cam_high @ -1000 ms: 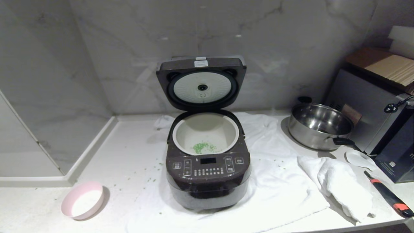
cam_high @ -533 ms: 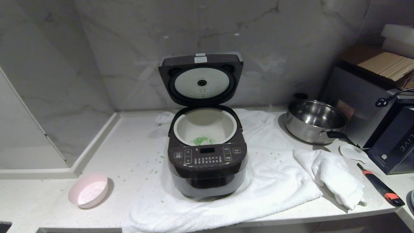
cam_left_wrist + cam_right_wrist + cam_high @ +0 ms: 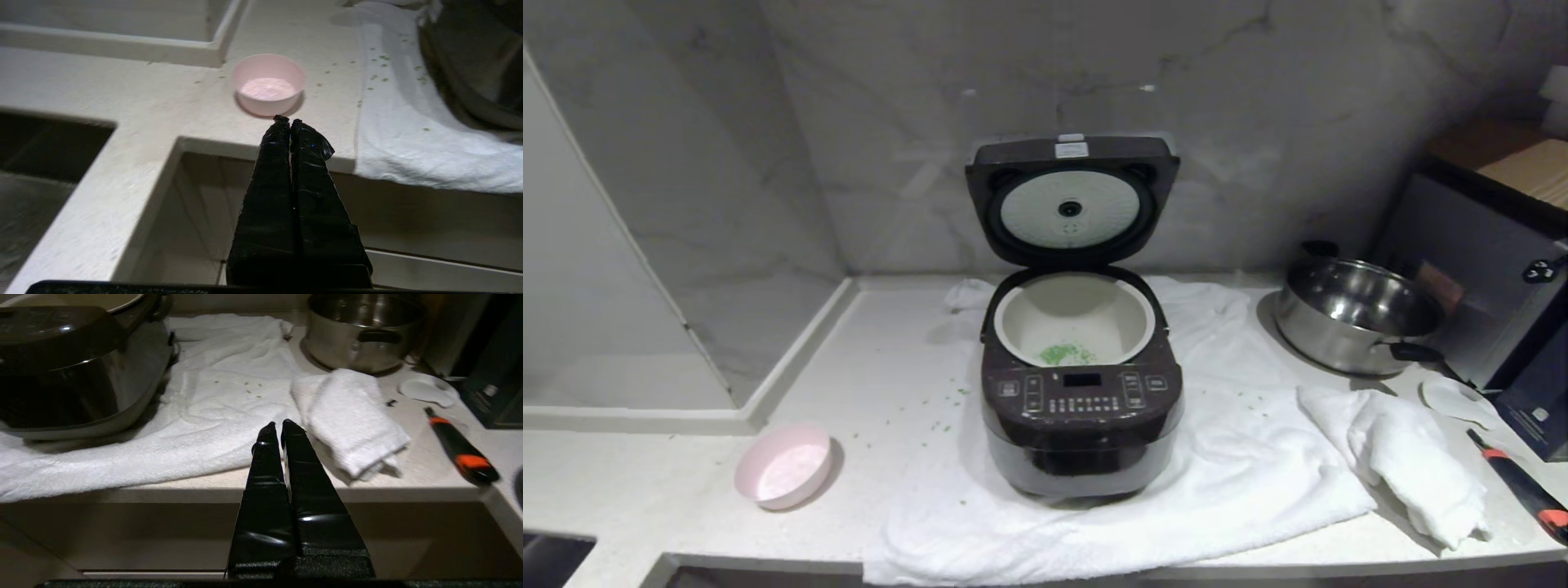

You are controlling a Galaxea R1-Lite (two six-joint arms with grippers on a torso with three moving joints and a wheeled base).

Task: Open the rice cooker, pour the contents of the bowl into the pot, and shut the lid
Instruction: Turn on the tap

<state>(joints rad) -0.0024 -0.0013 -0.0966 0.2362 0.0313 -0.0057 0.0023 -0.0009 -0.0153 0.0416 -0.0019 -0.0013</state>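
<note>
Fingers (image 3: pixel 282 163) together; one bowl (image 3: pixel 268 83)

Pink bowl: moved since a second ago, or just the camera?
No. The bowl keeps its place on the counter left of the rice cooker and clear of the towel; the whole head view shifted together, so the camera moved.

I count one rice cooker (image 3: pixel 1081 400), one bowl (image 3: pixel 784 465) and one steel pan (image 3: pixel 1357 317). There are two white towels (image 3: pixel 1241 457) (image 3: pixel 1413 461) and one orange-and-black tool (image 3: pixel 1523 487).
</note>
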